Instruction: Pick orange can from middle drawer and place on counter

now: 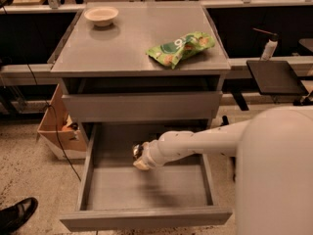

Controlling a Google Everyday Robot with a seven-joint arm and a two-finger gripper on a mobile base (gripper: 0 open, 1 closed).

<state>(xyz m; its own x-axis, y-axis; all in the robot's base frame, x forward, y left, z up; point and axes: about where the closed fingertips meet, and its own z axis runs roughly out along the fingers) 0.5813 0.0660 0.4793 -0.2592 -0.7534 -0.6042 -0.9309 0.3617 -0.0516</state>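
Where the middle drawer stands pulled out, its low side walls and front panel frame open floor ahead of the arm. Over the drawer's back half, left of middle, the gripper is closed on the orange can. Farther back, the counter carries a green bag and a bowl.

Speckled beige floor; cardboard box at left; black side table at right; long dim benches behind. Gripper inside the middle drawer.
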